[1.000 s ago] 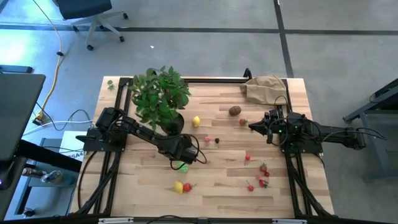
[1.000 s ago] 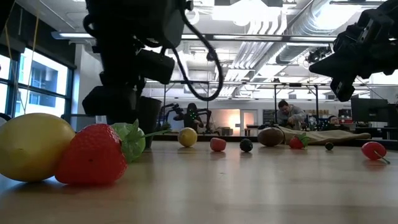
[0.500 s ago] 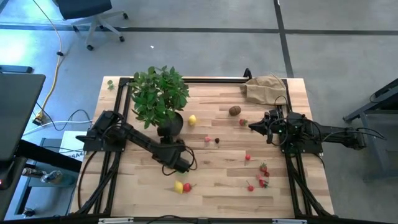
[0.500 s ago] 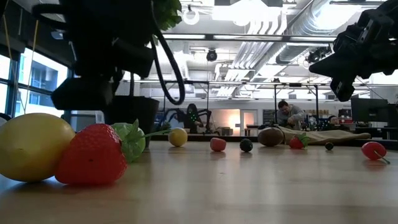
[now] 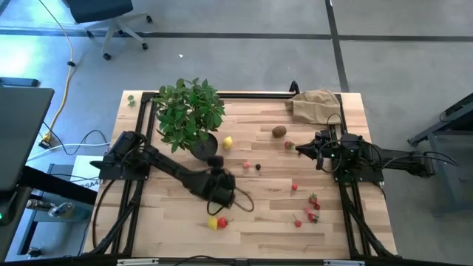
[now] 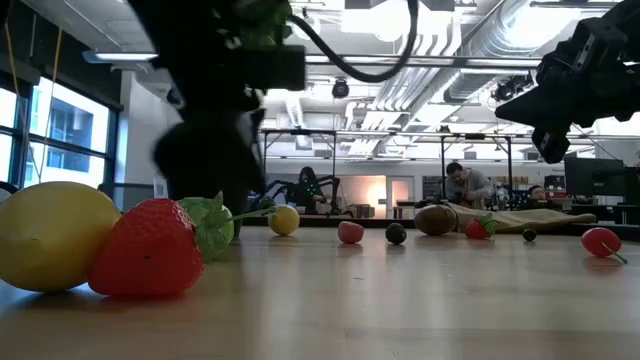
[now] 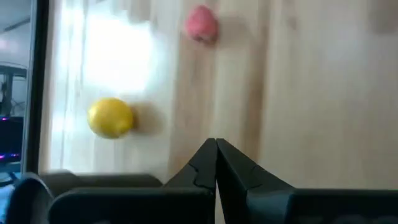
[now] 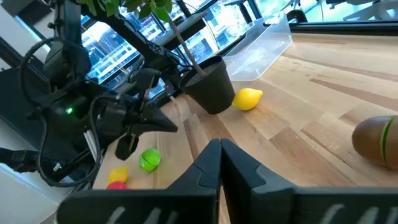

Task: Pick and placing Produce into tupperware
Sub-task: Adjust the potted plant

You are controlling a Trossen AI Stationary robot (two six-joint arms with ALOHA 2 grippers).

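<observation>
The tub (image 8: pixel 264 42) lies on the table (image 5: pixel 259 236) beyond the plant pot (image 8: pixel 211 84). In the high view the plant (image 5: pixel 188 111) hides it. The visible part of the tub holds nothing.

All produce in view lies on the table:
- a lemon (image 5: pixel 228 142) beside the pot
- a kiwi (image 5: pixel 278 131) near the paper bag (image 5: pixel 316 103)
- small berries (image 5: pixel 247 165) at table centre
- a berry cluster (image 5: pixel 311 208) towards the right
- a green piece (image 8: pixel 148 160) close to a lemon and strawberry pair (image 5: pixel 216 222) at the near edge

The left gripper (image 5: pixel 220 198) hangs just above the table between the pot and that pair. Its jaws are closed together and hold nothing. The right gripper (image 5: pixel 301 150) waits raised at the right side, jaws closed and empty.

Judged progress: no piece has been placed, so every piece remains to be picked and carried to the tub.
</observation>
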